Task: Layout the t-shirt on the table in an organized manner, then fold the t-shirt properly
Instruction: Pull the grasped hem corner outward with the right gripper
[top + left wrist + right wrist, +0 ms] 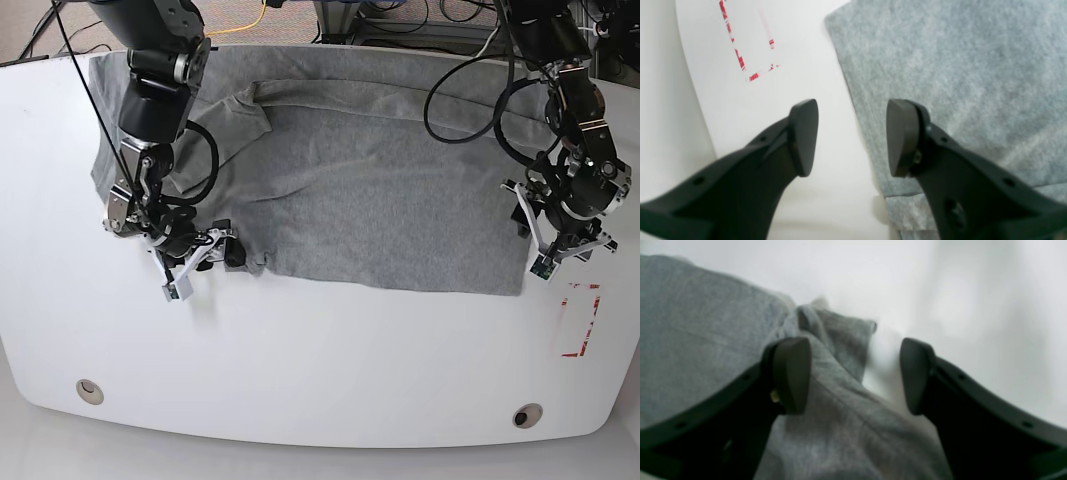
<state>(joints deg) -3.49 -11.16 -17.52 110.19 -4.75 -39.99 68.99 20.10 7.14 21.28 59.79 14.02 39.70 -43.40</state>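
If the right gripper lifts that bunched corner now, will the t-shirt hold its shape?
Probably not. The t-shirt lies creased and bunches between the right gripper fingers, so it should droop. On the glossy table it may slide.

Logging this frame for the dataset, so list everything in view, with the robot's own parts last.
t-shirt: one, heather grey, spread across the far half of the table, near-left part bunched.
table: one, glossy white, under everything.
red tape outline: one, red, on the table near its right edge, clear of the shirt.
grommets: two, metallic, near the front edge, one left and one right.
cables: several, dark and one yellow, on the floor behind the table.
left end effector: one, black, open, straddling the shirt's edge.
right end effector: one, black, jaws apart around a bunched fold of shirt.
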